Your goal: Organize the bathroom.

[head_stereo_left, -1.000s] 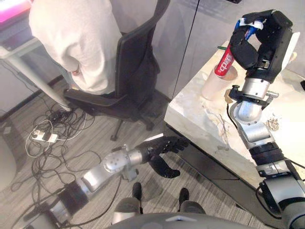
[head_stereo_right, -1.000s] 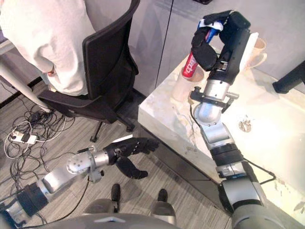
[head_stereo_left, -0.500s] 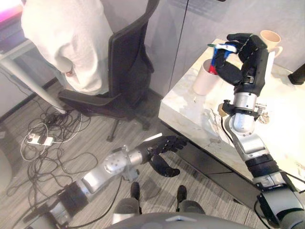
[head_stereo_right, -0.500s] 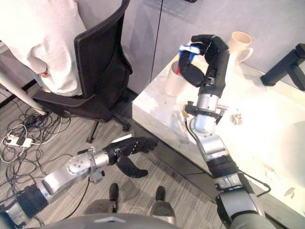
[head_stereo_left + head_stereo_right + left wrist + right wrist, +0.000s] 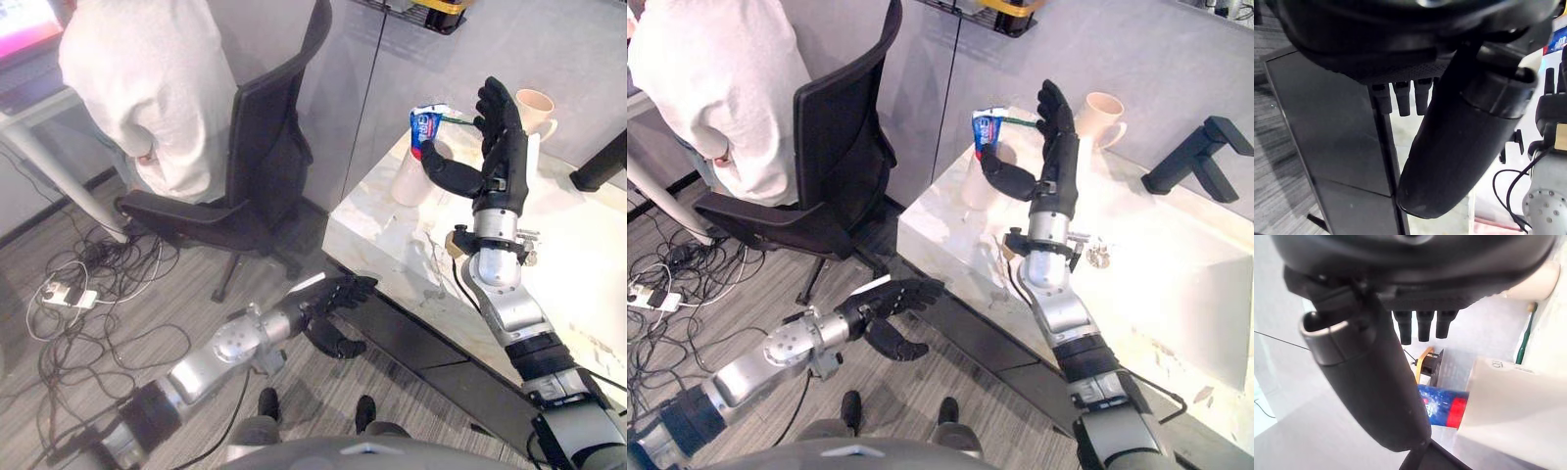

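Observation:
A red-and-blue toothpaste tube [image 5: 425, 125] stands upright in a white cup [image 5: 409, 178] near the far left corner of the marble counter [image 5: 382, 240]. A green toothbrush [image 5: 458, 119] lies on the counter behind the cup. My right hand [image 5: 500, 137] is raised just right of the cup, open, with straight fingers pointing up and its thumb reaching toward the cup's side. In the right wrist view the tube [image 5: 1442, 406] and cup [image 5: 1513, 401] show past the thumb, held by nothing. My left hand [image 5: 333, 299] hangs low before the counter's dark front, open and empty.
A beige mug [image 5: 534, 106] stands behind the right hand, a black faucet [image 5: 1200, 157] further right by the sink. A person in a light top sits on a black office chair [image 5: 274, 137] at the left. Cables lie on the floor [image 5: 78, 284].
The right hand has opened and let go of the toothpaste tube, which now stands in the cup. The camera has shifted. The left hand has kept its place.

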You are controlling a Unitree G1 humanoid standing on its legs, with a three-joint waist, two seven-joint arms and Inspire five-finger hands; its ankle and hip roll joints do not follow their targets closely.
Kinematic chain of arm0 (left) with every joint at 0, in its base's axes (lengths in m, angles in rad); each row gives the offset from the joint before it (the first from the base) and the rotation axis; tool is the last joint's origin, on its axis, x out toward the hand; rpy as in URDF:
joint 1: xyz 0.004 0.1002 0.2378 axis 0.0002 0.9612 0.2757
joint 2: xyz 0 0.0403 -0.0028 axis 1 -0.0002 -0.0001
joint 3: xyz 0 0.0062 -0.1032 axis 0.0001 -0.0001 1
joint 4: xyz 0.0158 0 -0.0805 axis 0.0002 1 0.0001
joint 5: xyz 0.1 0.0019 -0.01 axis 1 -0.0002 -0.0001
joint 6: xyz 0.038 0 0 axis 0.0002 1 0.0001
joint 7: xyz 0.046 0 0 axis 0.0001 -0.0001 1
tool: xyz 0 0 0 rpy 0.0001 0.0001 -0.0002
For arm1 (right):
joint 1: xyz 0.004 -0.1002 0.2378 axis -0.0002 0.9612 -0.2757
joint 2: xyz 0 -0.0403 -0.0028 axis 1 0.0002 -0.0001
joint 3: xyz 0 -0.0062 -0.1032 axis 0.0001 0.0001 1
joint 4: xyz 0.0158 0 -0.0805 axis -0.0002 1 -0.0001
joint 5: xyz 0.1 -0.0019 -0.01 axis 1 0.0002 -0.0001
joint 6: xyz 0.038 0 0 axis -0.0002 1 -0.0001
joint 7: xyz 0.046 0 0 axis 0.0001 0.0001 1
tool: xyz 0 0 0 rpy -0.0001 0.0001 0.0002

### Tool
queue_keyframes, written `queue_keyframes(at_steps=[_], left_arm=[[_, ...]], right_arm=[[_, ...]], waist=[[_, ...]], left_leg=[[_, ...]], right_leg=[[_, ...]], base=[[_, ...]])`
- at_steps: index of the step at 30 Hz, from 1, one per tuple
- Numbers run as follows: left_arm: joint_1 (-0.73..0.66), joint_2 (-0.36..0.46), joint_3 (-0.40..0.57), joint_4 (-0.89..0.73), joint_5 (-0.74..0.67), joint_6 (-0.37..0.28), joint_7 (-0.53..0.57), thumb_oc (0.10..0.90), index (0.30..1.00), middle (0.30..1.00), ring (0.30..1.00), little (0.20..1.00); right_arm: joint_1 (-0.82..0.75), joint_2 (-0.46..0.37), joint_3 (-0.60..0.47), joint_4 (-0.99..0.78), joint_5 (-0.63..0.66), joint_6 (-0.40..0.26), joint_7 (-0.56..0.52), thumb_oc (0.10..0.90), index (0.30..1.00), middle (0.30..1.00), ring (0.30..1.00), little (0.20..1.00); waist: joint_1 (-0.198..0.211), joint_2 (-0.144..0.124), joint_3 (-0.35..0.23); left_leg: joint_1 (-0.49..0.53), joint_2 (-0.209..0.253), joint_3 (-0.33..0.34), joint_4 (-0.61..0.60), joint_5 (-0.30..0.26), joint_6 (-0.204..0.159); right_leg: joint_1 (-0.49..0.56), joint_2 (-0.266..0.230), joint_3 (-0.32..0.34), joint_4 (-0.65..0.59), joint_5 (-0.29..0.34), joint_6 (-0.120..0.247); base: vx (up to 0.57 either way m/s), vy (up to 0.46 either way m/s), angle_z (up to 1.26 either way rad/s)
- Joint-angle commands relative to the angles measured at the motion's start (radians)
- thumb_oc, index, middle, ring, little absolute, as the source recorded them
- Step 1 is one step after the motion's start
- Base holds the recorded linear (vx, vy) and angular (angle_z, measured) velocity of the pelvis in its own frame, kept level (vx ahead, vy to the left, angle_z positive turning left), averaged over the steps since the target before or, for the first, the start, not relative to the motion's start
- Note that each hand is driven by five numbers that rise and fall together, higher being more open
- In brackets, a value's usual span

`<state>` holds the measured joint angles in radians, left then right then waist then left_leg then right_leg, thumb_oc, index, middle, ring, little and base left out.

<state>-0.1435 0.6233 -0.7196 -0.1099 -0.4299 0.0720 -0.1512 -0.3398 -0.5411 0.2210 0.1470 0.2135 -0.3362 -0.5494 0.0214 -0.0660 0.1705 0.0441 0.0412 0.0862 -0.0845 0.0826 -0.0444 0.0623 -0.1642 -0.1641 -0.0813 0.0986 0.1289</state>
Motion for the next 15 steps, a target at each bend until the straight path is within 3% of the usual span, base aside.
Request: queue_keyframes(at_steps=[1, 8, 12, 14, 15], left_arm=[[-0.031, -0.074, 0.061, -0.013, 0.016, -0.075, 0.062, 0.800, 0.900, 0.900, 0.900, 0.900], [-0.018, -0.093, 0.139, 0.033, 0.017, -0.129, 0.190, 0.800, 0.900, 0.900, 0.900, 0.900], [0.004, -0.106, 0.195, 0.052, 0.037, -0.157, 0.233, 0.800, 0.900, 0.900, 0.900, 0.900], [0.012, -0.116, 0.229, 0.052, 0.044, -0.184, 0.263, 0.800, 0.900, 0.900, 0.900, 0.900], [0.023, -0.126, 0.260, 0.053, 0.080, -0.202, 0.291, 0.800, 0.900, 0.900, 0.900, 0.900]], right_arm=[[-0.082, -0.065, -0.057, -0.050, 0.037, -0.044, 0.011, 0.800, 0.900, 0.900, 0.900, 0.900], [-0.082, -0.062, -0.079, -0.079, 0.040, -0.051, -0.009, 0.800, 0.900, 0.900, 0.900, 0.900], [-0.061, -0.075, -0.125, -0.114, 0.044, -0.058, -0.026, 0.800, 0.900, 0.900, 0.900, 0.900], [-0.053, -0.085, -0.151, -0.137, 0.043, -0.076, -0.046, 0.800, 0.900, 0.900, 0.900, 0.900], [-0.046, -0.089, -0.174, -0.149, 0.055, -0.112, -0.057, 0.800, 0.900, 0.900, 0.900, 0.900]], waist=[[0.006, 0.040, -0.070], [0.014, 0.040, -0.040], [0.008, 0.033, -0.018], [0.000, 0.004, -0.002], [-0.010, -0.029, 0.010]], left_leg=[[0.004, 0.049, -0.032, -0.003, -0.073, -0.024], [-0.051, 0.116, -0.036, -0.003, -0.004, -0.074], [-0.066, 0.127, 0.008, 0.034, 0.011, -0.088], [-0.089, 0.086, 0.015, 0.240, -0.059, -0.069], [-0.121, 0.038, 0.005, 0.481, -0.113, -0.042]], right_leg=[[0.061, 0.054, -0.047, 0.034, -0.133, 0.034], [0.079, 0.108, -0.031, 0.000, -0.138, 0.000], [0.086, 0.110, -0.048, -0.001, -0.126, -0.008], [0.067, 0.082, -0.047, 0.004, -0.103, -0.022], [0.043, 0.050, -0.038, 0.008, -0.074, -0.032]], base=[[-0.20, -0.115, -0.01], [-0.21, -0.147, 0.01], [-0.25, -0.060, 0.09], [-0.42, -0.010, 0.14], [-0.40, 0.020, 0.19]])
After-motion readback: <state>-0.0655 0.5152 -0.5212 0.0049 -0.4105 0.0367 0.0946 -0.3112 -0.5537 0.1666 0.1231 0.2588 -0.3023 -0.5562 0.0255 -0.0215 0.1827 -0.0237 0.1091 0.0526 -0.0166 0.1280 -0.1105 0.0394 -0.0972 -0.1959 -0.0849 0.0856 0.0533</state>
